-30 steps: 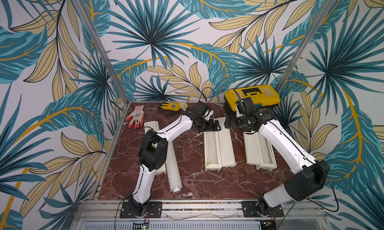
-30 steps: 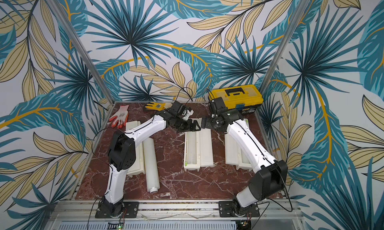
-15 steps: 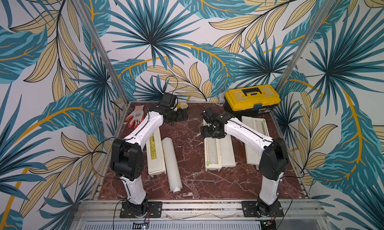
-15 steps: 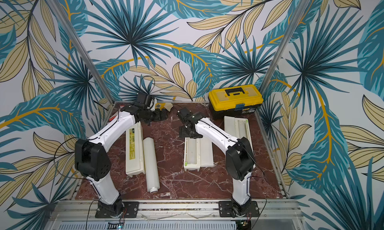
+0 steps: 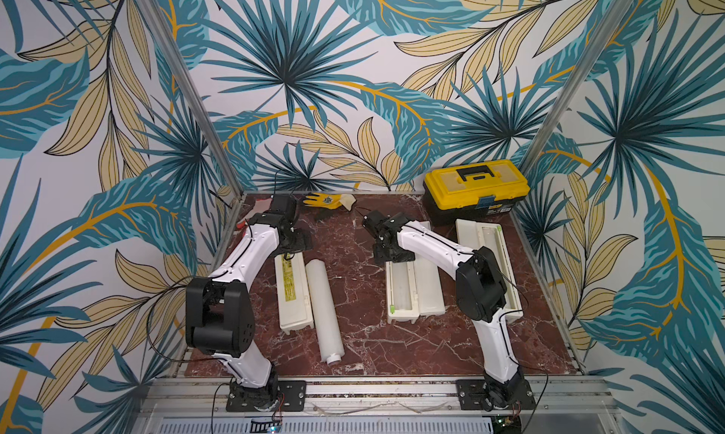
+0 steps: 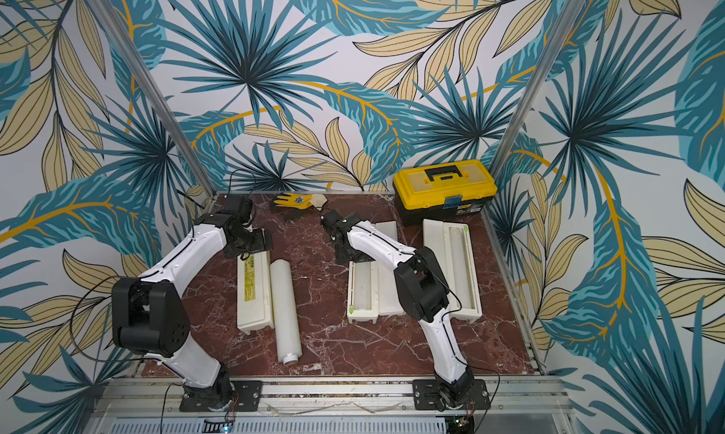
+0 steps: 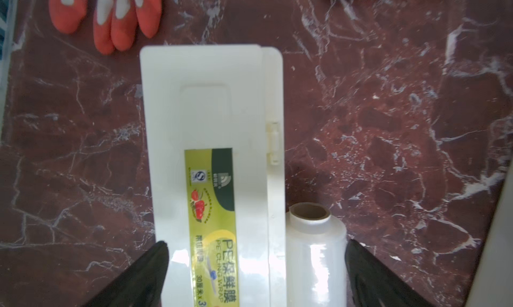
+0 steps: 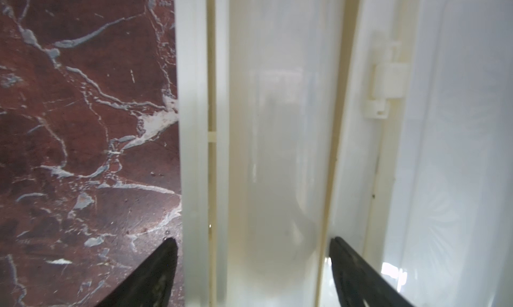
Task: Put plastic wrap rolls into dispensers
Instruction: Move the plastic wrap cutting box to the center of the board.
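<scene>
Beneath my left pincer [image 7: 256, 243] I see glossy cream plastic on the dispenser [image 7: 211, 103], glossy clear film on the roll [image 7: 316, 258] lower right, polished red marble table [image 7: 402, 125], rubber-coated orange glove [image 7: 105, 14] upper left.

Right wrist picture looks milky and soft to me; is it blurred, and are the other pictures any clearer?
Right wrist view: yes, the open dispenser fills it close up, pale, hazy, low contrast. Left wrist view: sharper, with glare streaks on the plastic wrap roll. Both top views: crisp, evenly lit, soft shadows.
</scene>
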Robot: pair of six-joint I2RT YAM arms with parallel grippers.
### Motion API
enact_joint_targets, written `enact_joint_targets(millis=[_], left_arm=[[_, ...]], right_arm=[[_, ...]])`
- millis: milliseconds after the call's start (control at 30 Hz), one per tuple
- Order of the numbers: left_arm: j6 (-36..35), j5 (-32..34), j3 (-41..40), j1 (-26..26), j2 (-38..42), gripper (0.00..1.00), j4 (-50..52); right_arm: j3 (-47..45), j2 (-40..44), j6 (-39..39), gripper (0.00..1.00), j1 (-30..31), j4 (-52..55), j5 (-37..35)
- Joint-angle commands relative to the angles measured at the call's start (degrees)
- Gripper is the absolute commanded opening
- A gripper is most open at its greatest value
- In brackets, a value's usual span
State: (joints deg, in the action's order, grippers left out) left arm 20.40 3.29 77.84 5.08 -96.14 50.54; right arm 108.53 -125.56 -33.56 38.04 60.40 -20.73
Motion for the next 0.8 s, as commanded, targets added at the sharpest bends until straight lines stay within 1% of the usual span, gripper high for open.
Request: enact_joint_targets(millis=[0, 167, 300, 333, 467, 567, 633, 767], left_arm=[[-1.9, -1.4, -0.3, -0.5, -3.3, 1.00, 2.1], [-3.2, -2.5, 0.3, -0.6, -7.1, 1.00, 2.5], [-3.9, -0.8, -0.9, -1.0, -8.0, 1.00, 3.2], [-3.7, -0.4, -1.2, -1.1, -7.6, 1.00, 3.3], [-3.9, 2.1, -2.8, -2.1, -5.0, 1.00, 3.7], [-3.9, 1.9, -2.7, -3.1, -2.8, 1.00, 3.8], [-3.8, 1.2, -2.4, -3.8, -2.0, 1.00, 3.9], [-4.1, 0.4, -2.6, -4.8, -2.5, 1.00, 4.1]], right_arm=[[-2.0, -4.0, 1.0, 0.83, -0.6, 3.8, -0.7], [-2.6, -0.7, 4.8, 0.78, -0.3, 0.7, -1.2], [-1.0, 0.7, 5.5, 0.79, 0.9, 1.3, -4.0], [-0.3, 0.7, 5.4, 0.80, 1.1, 2.1, -4.6], [0.2, 0.3, 5.3, 0.81, 1.4, 1.7, -2.7], [1.3, -0.9, 5.8, 0.82, 2.3, 2.0, -2.8], [2.1, -1.2, 6.5, 0.82, 3.2, 2.4, -5.2], [3.4, -2.3, 7.1, 0.84, 3.5, 2.6, -5.2]])
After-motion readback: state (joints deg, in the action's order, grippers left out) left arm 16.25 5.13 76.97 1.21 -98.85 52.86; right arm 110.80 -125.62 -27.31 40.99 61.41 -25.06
